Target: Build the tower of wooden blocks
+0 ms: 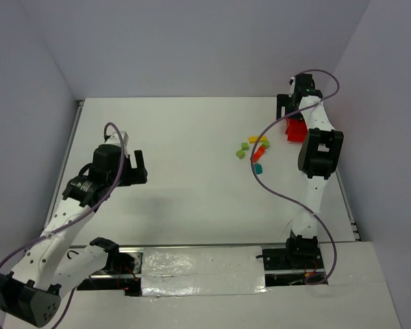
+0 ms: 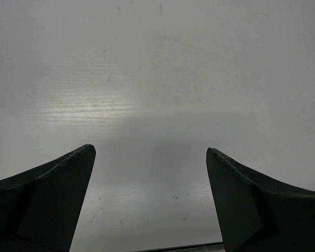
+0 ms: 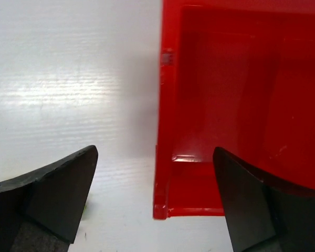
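At far right, right gripper (image 3: pixel 155 152) gaped empty over red bin (image 3: pixel 165 131); left gripper (image 2: pixel 151 150) likewise released. Risk: nudged bin could scatter loose blocks (image 1: pixel 259 151).

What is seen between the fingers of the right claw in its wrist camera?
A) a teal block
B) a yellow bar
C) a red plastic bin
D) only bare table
C: the right wrist view shows the red plastic bin beneath the open right claw, and only a bit of a green block appears by the left finger in that view.
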Robot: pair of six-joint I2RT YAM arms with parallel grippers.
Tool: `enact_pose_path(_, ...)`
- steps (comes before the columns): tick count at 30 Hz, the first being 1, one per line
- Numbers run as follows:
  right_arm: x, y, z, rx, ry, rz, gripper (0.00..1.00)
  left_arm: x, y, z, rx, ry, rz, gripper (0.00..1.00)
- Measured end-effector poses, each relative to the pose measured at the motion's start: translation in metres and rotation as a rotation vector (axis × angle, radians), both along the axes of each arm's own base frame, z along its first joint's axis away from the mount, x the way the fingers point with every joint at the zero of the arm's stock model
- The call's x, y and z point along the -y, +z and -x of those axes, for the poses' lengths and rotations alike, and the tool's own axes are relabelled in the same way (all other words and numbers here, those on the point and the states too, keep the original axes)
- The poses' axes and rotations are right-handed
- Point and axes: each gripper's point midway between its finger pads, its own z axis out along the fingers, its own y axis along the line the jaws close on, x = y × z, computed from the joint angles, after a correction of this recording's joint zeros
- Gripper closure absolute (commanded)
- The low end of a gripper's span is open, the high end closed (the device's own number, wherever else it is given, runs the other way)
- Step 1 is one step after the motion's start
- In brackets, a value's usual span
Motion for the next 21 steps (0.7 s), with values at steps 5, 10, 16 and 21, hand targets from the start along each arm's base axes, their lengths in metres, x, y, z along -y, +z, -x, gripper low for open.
enact_pose_path(5, -0.023, 0.027, 0.009, 0.043, -0.003, -0.085, 0.0, 0.037, -0.013, -0.012, -0.116, -0.021, -0.049, 0.01)
enact_pose_path(10, -0.056, 0.103, 0.081, 0.216, -0.142, -0.207, 0.0, 0.136, -0.005, -0.049, -0.138, -0.065, -0.04, 0.0)
enact_pose_path(16, -0.113, 0.188, 0.197, 0.599, -0.1, -0.56, 0.0, 0.251, -0.02, -0.13, -0.128, -0.026, 0.026, 0.09)
enact_pose_path(21, -0.122, 0.159, 0.262, 0.629, -0.156, -0.667, 0.0, 0.326, -0.055, -0.182, -0.103, -0.04, 0.083, 0.09)
